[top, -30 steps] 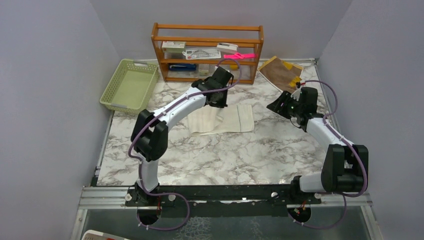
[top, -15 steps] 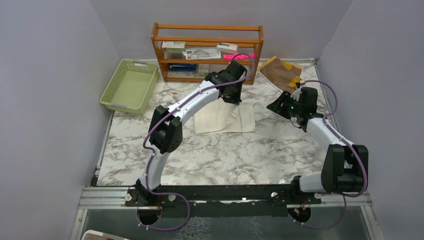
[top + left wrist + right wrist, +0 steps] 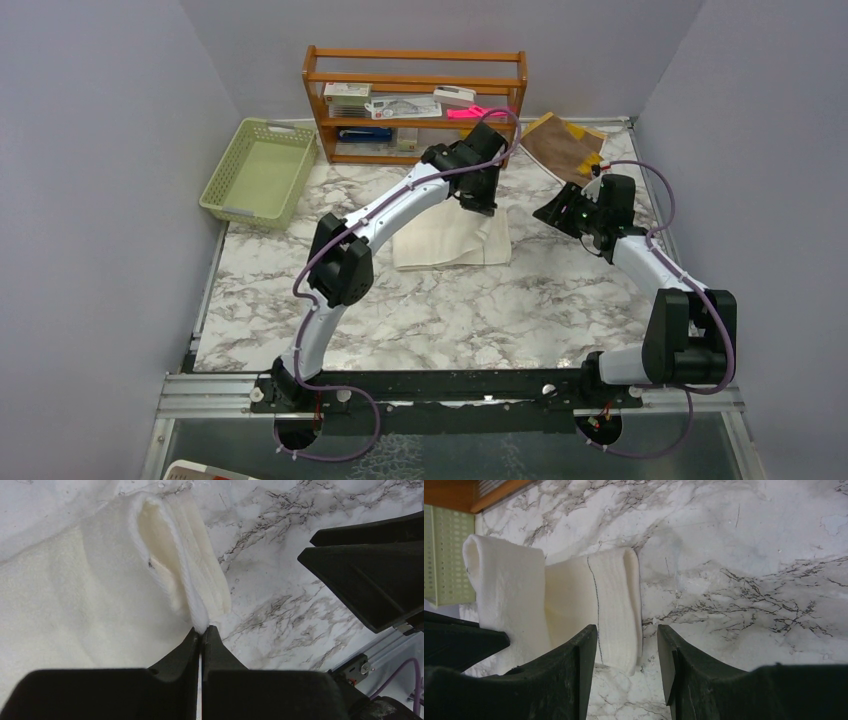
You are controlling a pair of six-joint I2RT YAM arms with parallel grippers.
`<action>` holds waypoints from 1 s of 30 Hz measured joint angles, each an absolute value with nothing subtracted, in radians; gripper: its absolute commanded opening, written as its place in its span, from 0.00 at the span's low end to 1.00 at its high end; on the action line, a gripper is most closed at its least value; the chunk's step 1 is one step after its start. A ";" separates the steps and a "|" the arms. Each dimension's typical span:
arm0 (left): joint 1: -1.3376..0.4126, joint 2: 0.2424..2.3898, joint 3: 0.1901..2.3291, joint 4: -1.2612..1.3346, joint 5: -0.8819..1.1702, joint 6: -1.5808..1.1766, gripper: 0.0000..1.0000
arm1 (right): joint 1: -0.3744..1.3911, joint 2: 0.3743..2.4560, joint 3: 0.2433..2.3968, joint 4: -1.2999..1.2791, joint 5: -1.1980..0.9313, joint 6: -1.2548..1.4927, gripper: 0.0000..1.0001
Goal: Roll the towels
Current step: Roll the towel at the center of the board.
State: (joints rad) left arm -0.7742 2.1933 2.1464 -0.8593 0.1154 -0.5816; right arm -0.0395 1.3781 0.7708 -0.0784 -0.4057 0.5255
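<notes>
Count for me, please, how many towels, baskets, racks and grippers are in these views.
Towels: 2 (cream towel, brown towel)
Baskets: 1 (green basket)
Racks: 1 (wooden rack)
Grippers: 2 (left gripper, right gripper)
Total: 6

Marble-patterned table. Far left corner: green basket, near the wall. Far middle: wooden rack, with small items on its shelves. Centre: cream towel, folded, left end raised off the surface. Far right corner: brown towel, just beside the rack.
</notes>
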 measured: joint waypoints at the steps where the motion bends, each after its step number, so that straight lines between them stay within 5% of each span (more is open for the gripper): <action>1: -0.775 2.201 2.157 -0.859 0.117 -0.584 0.00 | -0.039 1.378 0.771 -0.078 -0.406 0.525 0.48; 10: -0.779 2.307 2.197 -0.857 0.113 -0.590 0.01 | -0.039 1.376 0.770 -0.080 -0.406 0.518 0.49; 19: -0.779 2.371 2.194 -0.830 0.117 -0.604 0.35 | -0.039 1.360 0.770 -0.089 -0.405 0.511 0.52; 24: -0.777 2.352 2.174 -0.769 0.124 -0.603 0.65 | -0.039 1.359 0.770 -0.100 -0.405 0.488 0.51; 27: -0.764 2.287 2.121 -0.723 0.134 -0.593 0.66 | -0.038 1.350 0.771 -0.103 -0.405 0.468 0.49; 30: -0.741 2.178 2.030 -0.666 0.146 -0.577 0.44 | 0.005 1.346 0.788 -0.110 -0.385 0.452 0.49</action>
